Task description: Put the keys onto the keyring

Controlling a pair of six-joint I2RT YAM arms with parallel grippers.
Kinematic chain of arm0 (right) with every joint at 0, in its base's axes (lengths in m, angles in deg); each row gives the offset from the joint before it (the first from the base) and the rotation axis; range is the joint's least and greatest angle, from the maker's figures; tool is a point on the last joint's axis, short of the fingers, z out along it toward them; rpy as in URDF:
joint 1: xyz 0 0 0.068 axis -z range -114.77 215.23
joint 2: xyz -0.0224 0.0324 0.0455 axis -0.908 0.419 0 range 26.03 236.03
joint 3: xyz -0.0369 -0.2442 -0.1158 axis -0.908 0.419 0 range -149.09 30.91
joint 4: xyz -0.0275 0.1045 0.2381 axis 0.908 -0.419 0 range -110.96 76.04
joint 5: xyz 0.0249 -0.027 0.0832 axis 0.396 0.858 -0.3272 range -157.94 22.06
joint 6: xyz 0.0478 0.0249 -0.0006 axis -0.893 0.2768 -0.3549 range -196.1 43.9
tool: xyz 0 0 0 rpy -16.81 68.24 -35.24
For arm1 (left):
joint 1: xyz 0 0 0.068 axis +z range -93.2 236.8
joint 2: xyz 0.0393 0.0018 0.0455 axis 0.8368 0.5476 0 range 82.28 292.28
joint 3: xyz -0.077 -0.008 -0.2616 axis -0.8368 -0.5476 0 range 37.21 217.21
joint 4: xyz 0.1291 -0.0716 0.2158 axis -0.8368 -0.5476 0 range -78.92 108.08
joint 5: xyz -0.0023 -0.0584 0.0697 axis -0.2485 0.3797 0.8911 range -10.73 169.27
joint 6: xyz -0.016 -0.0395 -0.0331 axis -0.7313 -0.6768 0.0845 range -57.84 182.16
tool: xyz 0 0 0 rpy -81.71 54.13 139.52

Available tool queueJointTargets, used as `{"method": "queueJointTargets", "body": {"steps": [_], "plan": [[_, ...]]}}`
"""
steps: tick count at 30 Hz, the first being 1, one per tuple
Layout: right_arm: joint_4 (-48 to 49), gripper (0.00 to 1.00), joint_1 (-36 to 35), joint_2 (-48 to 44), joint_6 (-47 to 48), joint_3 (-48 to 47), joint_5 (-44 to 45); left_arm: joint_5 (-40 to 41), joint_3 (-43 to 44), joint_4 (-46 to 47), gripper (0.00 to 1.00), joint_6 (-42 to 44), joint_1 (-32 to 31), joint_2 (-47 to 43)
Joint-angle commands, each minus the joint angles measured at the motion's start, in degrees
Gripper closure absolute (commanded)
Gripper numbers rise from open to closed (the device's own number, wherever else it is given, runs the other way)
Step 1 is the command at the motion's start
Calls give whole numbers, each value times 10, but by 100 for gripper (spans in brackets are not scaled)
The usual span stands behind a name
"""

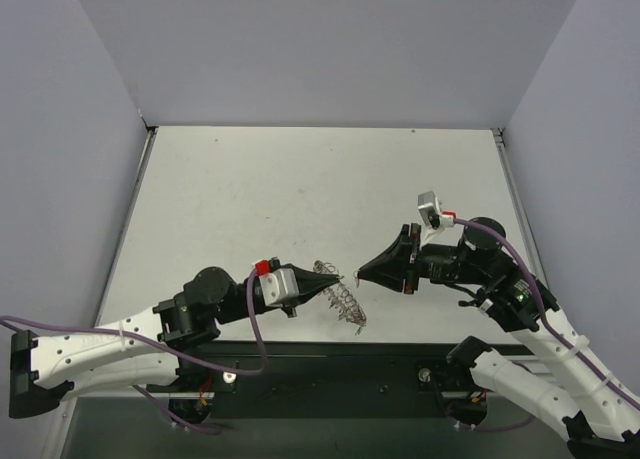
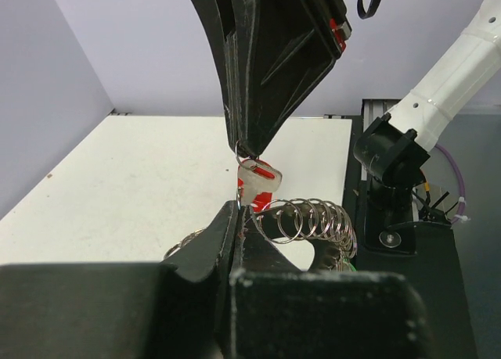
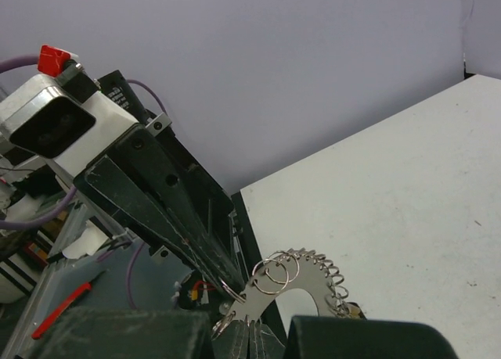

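Observation:
My left gripper (image 1: pixel 330 279) is shut on the keyring (image 1: pixel 345 301), a silvery ring frilled with small wire loops, and holds it high above the table's near edge. The loops fan out to the right of my left fingertips in the left wrist view (image 2: pixel 313 218). My right gripper (image 1: pixel 362 272) is shut and faces the left one tip to tip. In the left wrist view it comes down from above (image 2: pixel 249 149), pinching a small wire ring with a red and white key (image 2: pixel 260 179) hanging right over the left jaws. The keyring (image 3: pixel 309 277) shows beyond my right fingers in the right wrist view. Other keys are hidden.
The white table (image 1: pixel 300 199) stretches away behind both grippers, closed in by grey walls on three sides. A black rail (image 1: pixel 330 354) runs along the near edge under the keyring. The right arm's base (image 2: pixel 391 156) stands to the right.

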Motion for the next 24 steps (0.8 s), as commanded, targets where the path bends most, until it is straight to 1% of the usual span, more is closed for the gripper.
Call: {"method": "queueJointTargets", "body": {"steps": [1,9,16,17,24], "plan": [[61,100,-2,1,-18,-16,-32,14,14,51,100,-6,0,2],[62,100,-6,13,-17,-13,-30,22,15,69,100,-8,1,21],[62,100,-7,17,-19,-6,-27,6,21,82,100,-12,4,34],[78,100,-7,17,-19,-5,-27,6,22,82,100,-11,5,35],[87,100,-10,25,-25,1,-28,3,23,86,100,-15,5,35]]}}
